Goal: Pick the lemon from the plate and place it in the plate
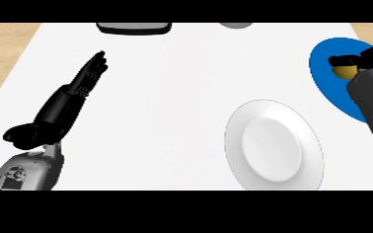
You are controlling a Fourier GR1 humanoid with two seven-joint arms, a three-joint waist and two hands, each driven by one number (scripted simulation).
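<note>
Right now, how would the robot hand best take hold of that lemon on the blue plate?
Around its rounded middle, from above. The lemon lies low on the blue plate, so only its top and sides are free. The right robot hand is already over it, fingers curling round it.

Counter: a white top [182, 79] fills nearly the whole view, plain and evenly lit.
Edges: light wood-coloured surface [16, 44] shows past the white top at the far left and again at the far right corner.
Far edge: a pale tray-like thing with a dark rim [134, 27], cut off; right of it a small grey round thing [236, 25], also cut off.
</note>
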